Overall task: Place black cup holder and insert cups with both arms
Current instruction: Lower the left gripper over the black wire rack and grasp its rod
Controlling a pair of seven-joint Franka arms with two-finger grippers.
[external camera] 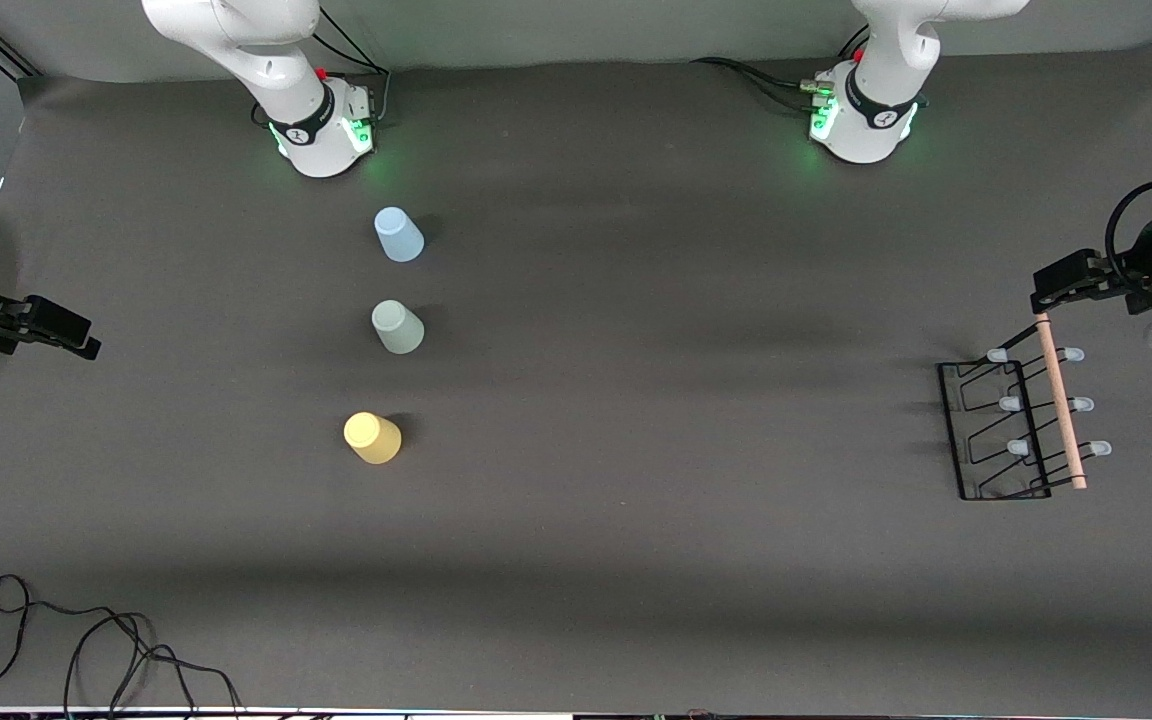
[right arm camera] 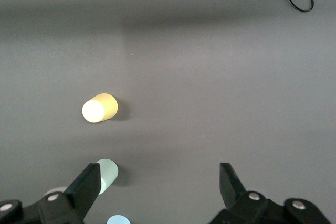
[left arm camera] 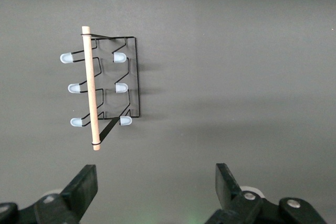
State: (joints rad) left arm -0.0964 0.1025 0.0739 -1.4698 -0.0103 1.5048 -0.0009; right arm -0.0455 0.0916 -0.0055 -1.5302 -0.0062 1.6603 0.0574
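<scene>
Cup holder: the black cup holder (external camera: 1006,430) stands on the worktop (external camera: 636,500) at the left arm's end, close to the worktop's edge there; its wooden rod handle (external camera: 1061,400) runs along the top, with three pale-tipped pegs (left arm camera: 120,57) on each side.
Holder handling: thin wire, judged light and stiff but easy to tip; the rod's middle looks the best hold, clear of the pegs.
Cups: blue cup (external camera: 398,234), mint cup (external camera: 397,326) and yellow cup (external camera: 372,437) stand mouth-down in a row, well apart, toward the right arm's end, the yellow one nearest the front camera.
Cup handling: plain tapered plastic, judged light, smooth and apt to slip or dent; grasp across the wall, gently.
Left pincer: the left pincer (external camera: 1066,283) hangs released and empty over the end of the rod farthest from the front camera.
Right pincer: the right pincer (external camera: 61,330) hangs released and empty over the worktop's edge at the right arm's end, well apart from the cups.
Open room: wide bare middle between cups and holder.
Hazard: loose cable (external camera: 86,640) near the front edge.
</scene>
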